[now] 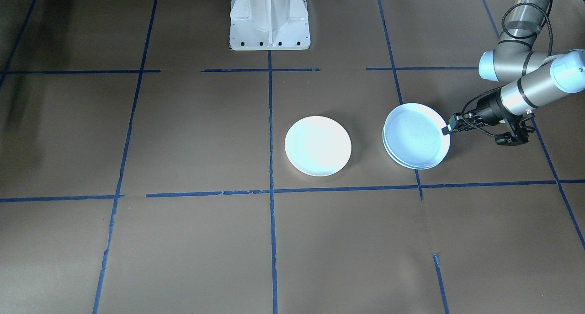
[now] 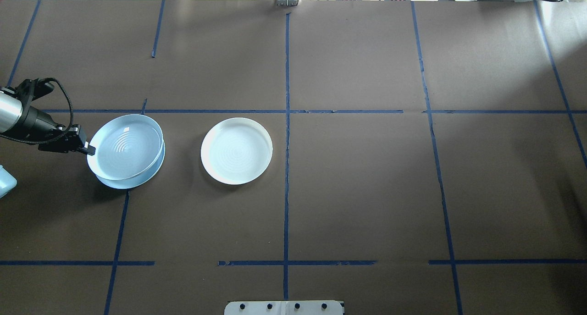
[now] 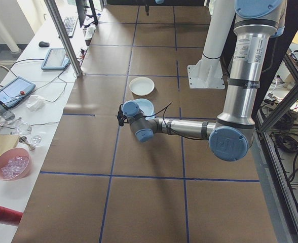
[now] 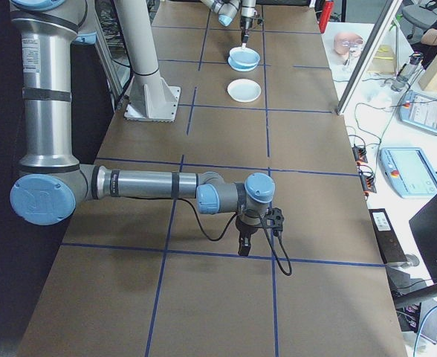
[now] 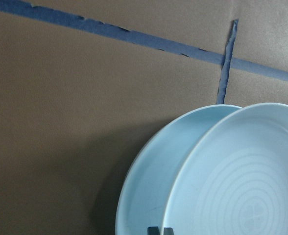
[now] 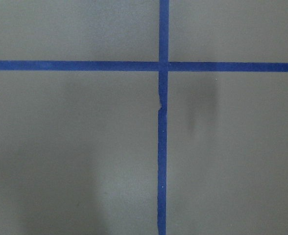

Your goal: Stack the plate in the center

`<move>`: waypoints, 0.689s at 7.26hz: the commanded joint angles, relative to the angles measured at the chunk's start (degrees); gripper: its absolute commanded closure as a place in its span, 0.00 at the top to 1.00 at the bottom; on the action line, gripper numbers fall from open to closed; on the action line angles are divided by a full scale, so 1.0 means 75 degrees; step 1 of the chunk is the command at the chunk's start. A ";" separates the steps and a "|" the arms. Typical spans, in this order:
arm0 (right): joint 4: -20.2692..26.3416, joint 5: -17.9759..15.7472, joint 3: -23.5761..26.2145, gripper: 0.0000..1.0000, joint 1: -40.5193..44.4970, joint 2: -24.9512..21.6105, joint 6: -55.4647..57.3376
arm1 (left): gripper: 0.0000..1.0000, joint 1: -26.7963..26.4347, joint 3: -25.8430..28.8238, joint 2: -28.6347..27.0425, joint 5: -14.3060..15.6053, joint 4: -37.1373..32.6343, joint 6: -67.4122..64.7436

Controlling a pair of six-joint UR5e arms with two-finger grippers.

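Left gripper (image 2: 87,149) is clamped on the rim of the upper blue plate (image 2: 126,145), tilted up off the lower blue plate (image 2: 137,177). White plate (image 2: 236,151) waits near centre; nothing is stacked there yet. Right gripper (image 4: 244,245) hangs far off, state unclear.

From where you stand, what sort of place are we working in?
Most likely a robotics lab or data-collection cell, not a kitchen. The table is covered in brown paper gridded with blue tape, two arms are bolted to a white pedestal, and a side bench holds teach pendants and cables.
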 commanded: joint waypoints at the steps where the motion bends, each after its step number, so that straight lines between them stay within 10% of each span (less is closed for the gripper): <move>1: 0.0000 0.0000 -0.0010 1.00 0.0000 0.0000 0.0000 | 0.00 0.0003 0.0078 0.0017 0.0053 -0.0184 -0.0109; 2: 0.0000 0.0000 -0.0010 1.00 0.0000 0.0000 -0.0011 | 0.00 0.0003 0.0124 0.0017 0.0053 -0.0184 -0.0110; 5: 0.0000 0.0000 -0.0010 1.00 0.0000 0.0000 0.0000 | 0.99 0.0014 0.0254 0.0017 0.0053 -0.0407 -0.0110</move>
